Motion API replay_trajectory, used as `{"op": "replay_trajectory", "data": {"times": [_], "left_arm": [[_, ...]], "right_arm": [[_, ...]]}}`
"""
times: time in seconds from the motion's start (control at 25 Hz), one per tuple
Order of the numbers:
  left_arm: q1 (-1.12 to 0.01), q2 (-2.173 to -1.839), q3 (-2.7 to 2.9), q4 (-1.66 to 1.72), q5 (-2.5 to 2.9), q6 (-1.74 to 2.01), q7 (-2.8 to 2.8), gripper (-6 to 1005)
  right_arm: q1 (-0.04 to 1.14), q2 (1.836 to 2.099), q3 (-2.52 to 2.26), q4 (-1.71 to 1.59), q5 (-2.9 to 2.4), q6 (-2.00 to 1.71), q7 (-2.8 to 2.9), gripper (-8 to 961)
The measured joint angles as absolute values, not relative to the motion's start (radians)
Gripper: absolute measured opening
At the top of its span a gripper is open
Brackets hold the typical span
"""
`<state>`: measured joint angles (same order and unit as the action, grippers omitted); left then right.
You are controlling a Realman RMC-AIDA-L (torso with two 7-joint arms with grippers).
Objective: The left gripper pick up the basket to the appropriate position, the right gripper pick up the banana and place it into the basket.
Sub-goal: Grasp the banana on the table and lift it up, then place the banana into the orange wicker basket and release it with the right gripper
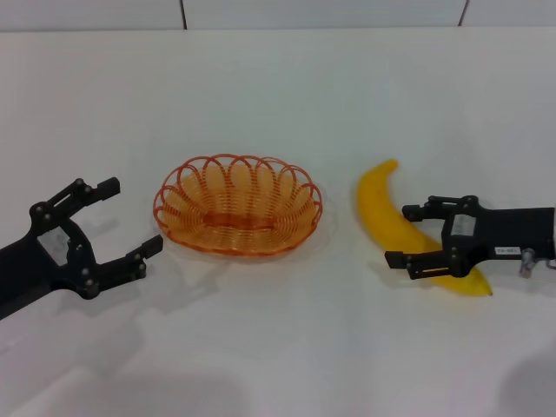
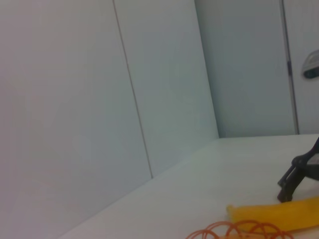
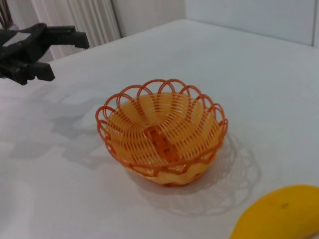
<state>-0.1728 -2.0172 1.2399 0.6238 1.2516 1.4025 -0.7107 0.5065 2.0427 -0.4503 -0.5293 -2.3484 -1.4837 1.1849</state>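
The orange wire basket (image 1: 236,217) stands empty on the white table's middle. It also shows in the right wrist view (image 3: 162,137), and its rim shows in the left wrist view (image 2: 234,231). The yellow banana (image 1: 382,195) lies on the table to the basket's right, and shows in both wrist views (image 3: 279,214) (image 2: 279,216). My right gripper (image 1: 396,234) is open, one finger on each side of the banana's near half. My left gripper (image 1: 130,217) is open and empty, a short way left of the basket, apart from it. It shows far off in the right wrist view (image 3: 60,55).
The white table (image 1: 278,347) runs to a pale wall at the back. Nothing else stands on it. The right gripper shows far off in the left wrist view (image 2: 299,174).
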Motion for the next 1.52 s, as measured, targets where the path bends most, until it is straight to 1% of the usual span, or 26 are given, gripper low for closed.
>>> {"op": "replay_trajectory", "data": {"times": [0.52,0.72,0.84,0.92,1.08,1.2,1.28,1.52], "left_arm": [[-0.175,-2.018,1.238,0.621,1.245,1.436,-0.711,908],[-0.174,-2.017,1.236,0.62,1.244,1.446,-0.711,908],[-0.173,-2.016,1.236,0.62,1.245,1.449,-0.719,908],[-0.169,-2.009,1.235,0.62,1.249,1.451,-0.746,908],[-0.174,-1.98,1.235,0.603,1.273,1.449,-0.848,908],[-0.216,-1.956,1.235,0.562,1.315,1.448,-0.937,908],[-0.243,-1.947,1.235,0.552,1.352,1.452,-0.984,908],[-0.29,-1.944,1.235,0.549,1.413,1.458,-1.058,908]], "right_arm": [[0.518,2.043,-0.46,-0.51,-2.359,-1.41,1.259,868],[0.518,2.043,-0.459,-0.51,-2.354,-1.413,1.26,652],[0.518,2.043,-0.453,-0.516,-2.341,-1.433,1.261,476],[0.519,2.041,-0.449,-0.524,-2.311,-1.46,1.26,476],[0.519,2.039,-0.452,-0.552,-2.19,-1.557,1.211,476],[0.524,2.041,-0.459,-0.555,-2.096,-1.672,1.108,476],[0.535,2.043,-0.46,-0.551,-2.061,-1.752,1.04,476],[0.61,2.047,-0.468,-0.502,-2.04,-1.83,0.916,477]]}}
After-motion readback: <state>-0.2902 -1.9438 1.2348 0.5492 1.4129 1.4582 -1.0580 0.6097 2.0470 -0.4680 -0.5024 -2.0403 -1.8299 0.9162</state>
